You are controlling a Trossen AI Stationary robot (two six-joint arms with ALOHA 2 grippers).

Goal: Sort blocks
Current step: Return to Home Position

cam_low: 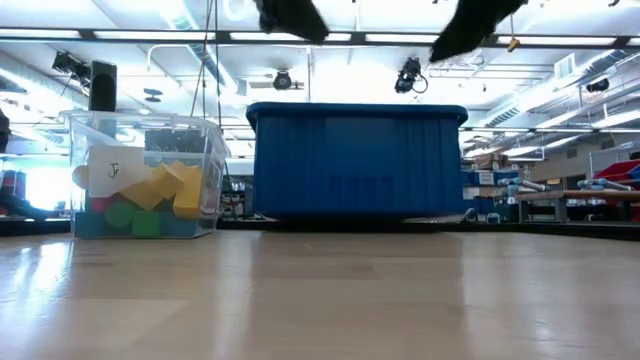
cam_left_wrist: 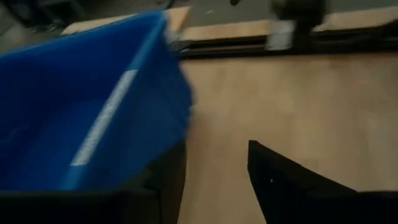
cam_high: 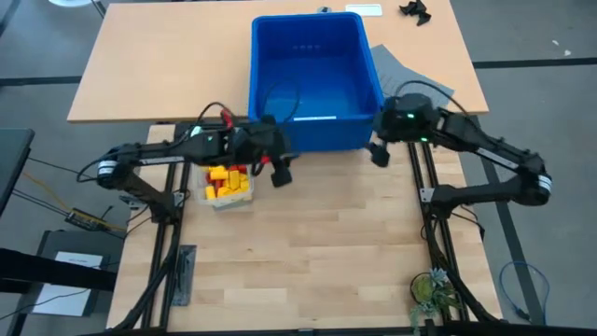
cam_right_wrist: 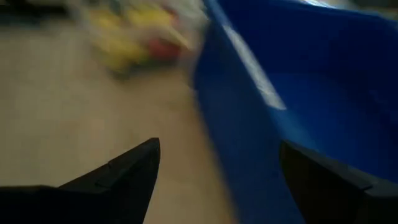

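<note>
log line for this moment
left gripper: partly open, by blue bin | right gripper: open, by blue bin | blocks: in clear tub

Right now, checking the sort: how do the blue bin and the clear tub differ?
The blue bin is larger and opaque; the clear tub is small and see-through. The blue bin looks empty from above; the clear tub holds yellow, red and green blocks. Both stand upright.

The table [cam_high: 326, 243] is made of pale wood, smooth, with a soft sheen seen in the low view. The bin [cam_low: 355, 160] is moulded in blue plastic, glossy inside, duller outside. The tub [cam_low: 205, 140] is formed of clear, glossy plastic; a paper label [cam_low: 113, 168] is shown on it. The blocks [cam_low: 165, 190] are seen as smooth plastic
</note>
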